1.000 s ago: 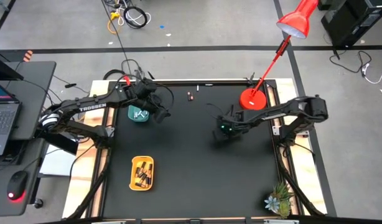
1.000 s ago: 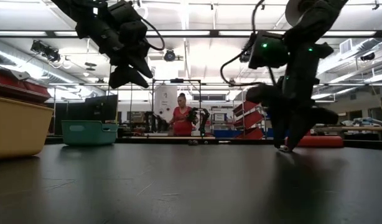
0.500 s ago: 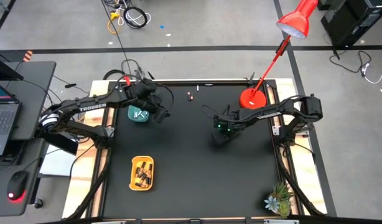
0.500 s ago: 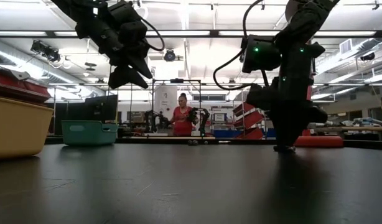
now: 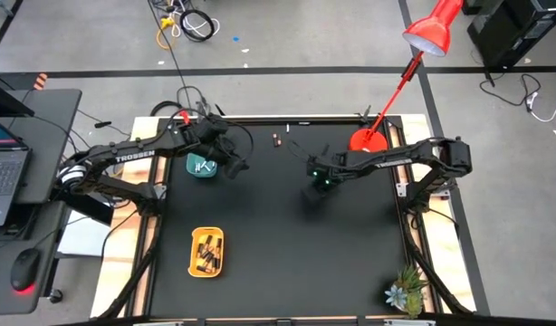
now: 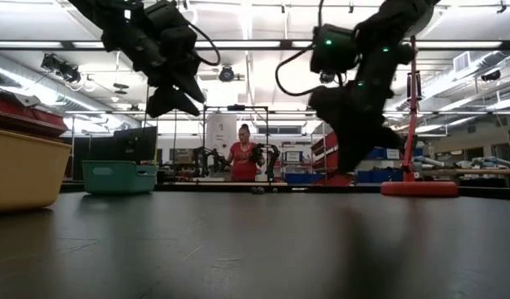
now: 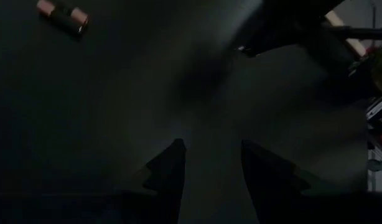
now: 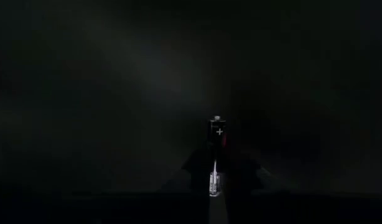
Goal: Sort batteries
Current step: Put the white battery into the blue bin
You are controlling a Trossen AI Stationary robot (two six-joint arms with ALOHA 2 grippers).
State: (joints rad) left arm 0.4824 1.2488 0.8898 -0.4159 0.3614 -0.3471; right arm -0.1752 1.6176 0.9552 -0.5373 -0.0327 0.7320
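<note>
A dark battery (image 8: 218, 132) with a red stripe, its plus end showing, sticks out between the fingers of my right gripper (image 8: 217, 169), which hangs above the black table right of centre (image 5: 315, 186). My left gripper (image 5: 234, 166) hovers open and empty by the teal tray (image 5: 202, 167); its wrist view shows a gap between its fingers (image 7: 211, 158). A copper-ended battery (image 7: 62, 14) lies on the mat beyond it. Two loose batteries (image 5: 277, 139) lie near the far edge. The yellow tray (image 5: 206, 251) holds several batteries. My right gripper pinches the battery between its two fingers (image 8: 200, 171), by the end away from the plus cap (image 8: 218, 118). The fingers slant steeply down from above and the battery lies along them, its plus end past the fingertips. The battery is lifted clear of the table.
A red desk lamp stands on its round base (image 5: 367, 142) at the far right, its stem (image 6: 414, 116) rising beside the right arm. A small plant (image 5: 405, 292) sits at the near right corner. The mat's middle is bare.
My right gripper has shut on the battery on the mat, then risen off the table and gone toward the table's left, rolling about its own axis. The battery has come up with it, clear of the mat.
</note>
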